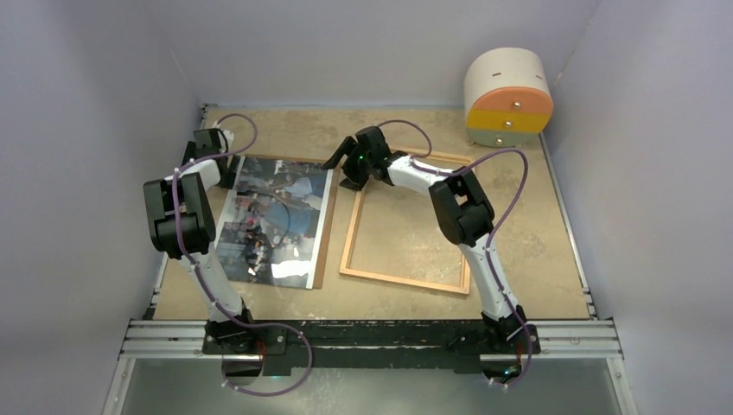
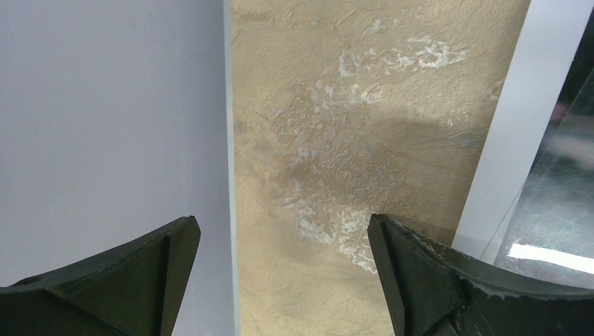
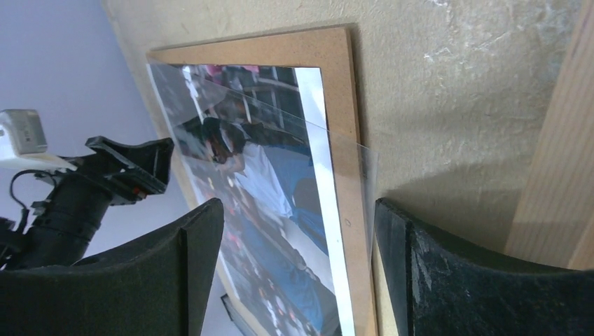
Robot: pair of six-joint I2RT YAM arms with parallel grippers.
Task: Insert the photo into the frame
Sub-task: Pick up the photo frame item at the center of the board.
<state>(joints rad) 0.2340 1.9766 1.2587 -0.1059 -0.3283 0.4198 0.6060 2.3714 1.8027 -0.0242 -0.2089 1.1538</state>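
Photo (image 1: 277, 220): unframed, face up on the brown backing panel (image 3: 343, 84) just left of the right claw (image 3: 300, 210), jaws apart and empty, with the vacant frame (image 1: 402, 280) just right of it; left claw (image 2: 284, 234), jaws wide, holds nothing; insertion entirely outstanding.

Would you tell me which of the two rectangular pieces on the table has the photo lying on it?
The brown backing panel on the left: the photo lies on it, while the wooden frame to its right shows only tabletop inside.
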